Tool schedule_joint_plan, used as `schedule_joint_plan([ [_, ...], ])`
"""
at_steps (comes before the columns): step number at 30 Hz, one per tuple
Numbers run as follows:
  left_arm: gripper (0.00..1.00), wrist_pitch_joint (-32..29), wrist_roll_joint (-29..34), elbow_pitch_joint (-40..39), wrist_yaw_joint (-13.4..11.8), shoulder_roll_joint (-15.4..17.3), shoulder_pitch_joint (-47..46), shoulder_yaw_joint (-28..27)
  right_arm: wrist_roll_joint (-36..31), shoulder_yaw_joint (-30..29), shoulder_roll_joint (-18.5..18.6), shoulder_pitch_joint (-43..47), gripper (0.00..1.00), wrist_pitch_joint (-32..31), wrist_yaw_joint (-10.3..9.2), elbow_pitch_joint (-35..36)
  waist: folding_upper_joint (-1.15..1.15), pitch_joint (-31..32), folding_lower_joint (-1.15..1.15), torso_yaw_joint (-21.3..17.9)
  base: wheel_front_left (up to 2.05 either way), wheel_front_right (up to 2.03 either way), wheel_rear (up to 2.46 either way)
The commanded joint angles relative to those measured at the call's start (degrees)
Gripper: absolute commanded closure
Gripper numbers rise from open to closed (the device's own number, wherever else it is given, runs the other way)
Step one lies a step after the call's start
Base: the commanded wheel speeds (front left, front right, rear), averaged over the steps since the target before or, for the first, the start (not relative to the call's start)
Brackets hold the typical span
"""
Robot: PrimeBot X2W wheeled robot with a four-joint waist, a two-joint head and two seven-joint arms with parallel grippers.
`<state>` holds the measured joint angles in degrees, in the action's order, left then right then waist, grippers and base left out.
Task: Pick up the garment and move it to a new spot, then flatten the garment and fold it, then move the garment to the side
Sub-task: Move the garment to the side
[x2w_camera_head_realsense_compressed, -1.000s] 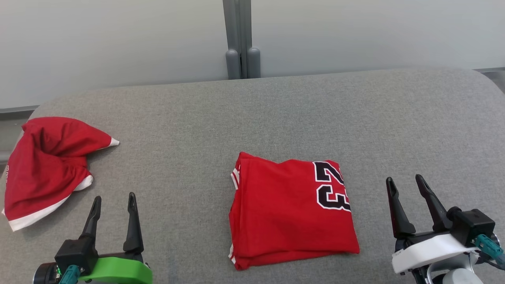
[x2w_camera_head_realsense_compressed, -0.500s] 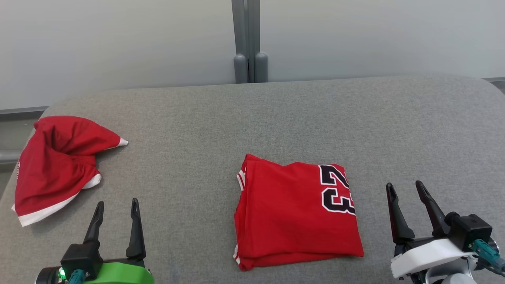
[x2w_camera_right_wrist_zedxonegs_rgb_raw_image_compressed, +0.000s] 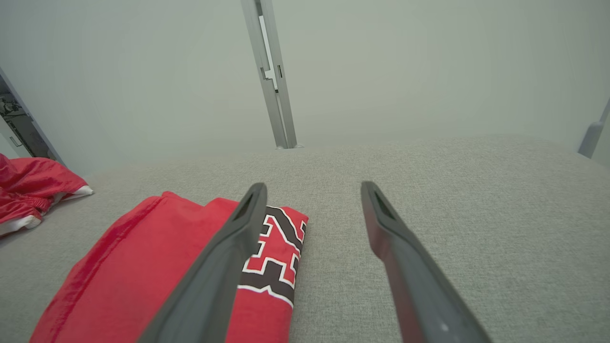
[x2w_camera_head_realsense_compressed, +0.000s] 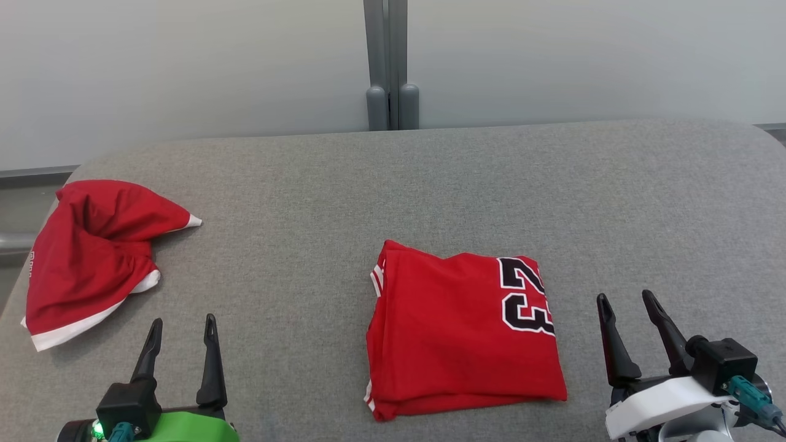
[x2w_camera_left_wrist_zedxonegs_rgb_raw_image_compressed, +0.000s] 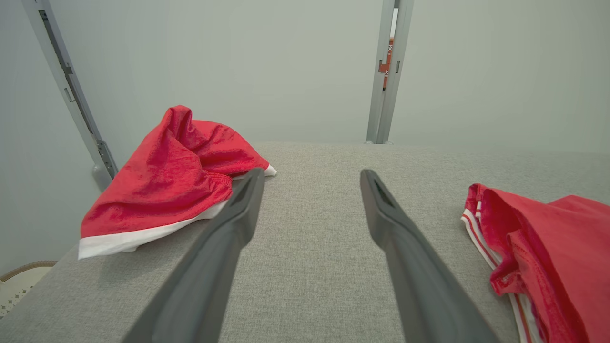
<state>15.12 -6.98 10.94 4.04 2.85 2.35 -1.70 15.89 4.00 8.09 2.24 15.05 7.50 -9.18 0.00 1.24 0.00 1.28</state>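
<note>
A red garment (x2w_camera_head_realsense_compressed: 460, 331) with a black "23" lies folded into a rectangle on the grey padded table (x2w_camera_head_realsense_compressed: 393, 184), front centre. My left gripper (x2w_camera_head_realsense_compressed: 184, 320) stands open at the lower left, well left of it. My right gripper (x2w_camera_head_realsense_compressed: 624, 296) stands open just right of its right edge, apart from it. In the left wrist view the open left gripper (x2w_camera_left_wrist_zedxonegs_rgb_raw_image_compressed: 312, 174) holds nothing, and the folded garment (x2w_camera_left_wrist_zedxonegs_rgb_raw_image_compressed: 548, 247) lies to the right. The right wrist view has the open right gripper (x2w_camera_right_wrist_zedxonegs_rgb_raw_image_compressed: 313, 186) empty, its left finger in front of the garment's (x2w_camera_right_wrist_zedxonegs_rgb_raw_image_compressed: 143, 271) numbered corner.
A second red garment (x2w_camera_head_realsense_compressed: 86, 258) with white trim lies crumpled at the table's left edge, ahead of my left gripper, and shows as a red heap (x2w_camera_left_wrist_zedxonegs_rgb_raw_image_compressed: 171, 181) in the left wrist view. A grey post (x2w_camera_head_realsense_compressed: 393, 61) stands against the pale wall behind. A wicker rim (x2w_camera_left_wrist_zedxonegs_rgb_raw_image_compressed: 19, 276) shows below the table's left side.
The whole head view has shifted slightly, so the camera moved. Both grippers sit a little lower in it, still open. The garments lie as before.
</note>
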Motion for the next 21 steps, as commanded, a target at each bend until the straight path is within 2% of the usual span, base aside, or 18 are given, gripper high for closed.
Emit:
schedule_joint_plan([
  [1, 0.00, 0.0, -0.2, 0.0, -0.2, 0.1, 0.7, -0.1, -0.5, 0.0, 0.1, 0.1, 0.00, 0.2, -0.03, -0.2, 0.00, 0.0, 0.00, 0.0, 0.00, 0.00, 0.00],
  [21, 0.00, 0.0, 0.0, 0.3, 0.1, 0.1, 0.6, -0.5, -0.7, 0.3, 0.0, -0.1, 0.00, 0.2, -0.03, -1.0, 0.00, 0.1, 0.00, -0.1, 0.00, 0.00, 0.00],
])
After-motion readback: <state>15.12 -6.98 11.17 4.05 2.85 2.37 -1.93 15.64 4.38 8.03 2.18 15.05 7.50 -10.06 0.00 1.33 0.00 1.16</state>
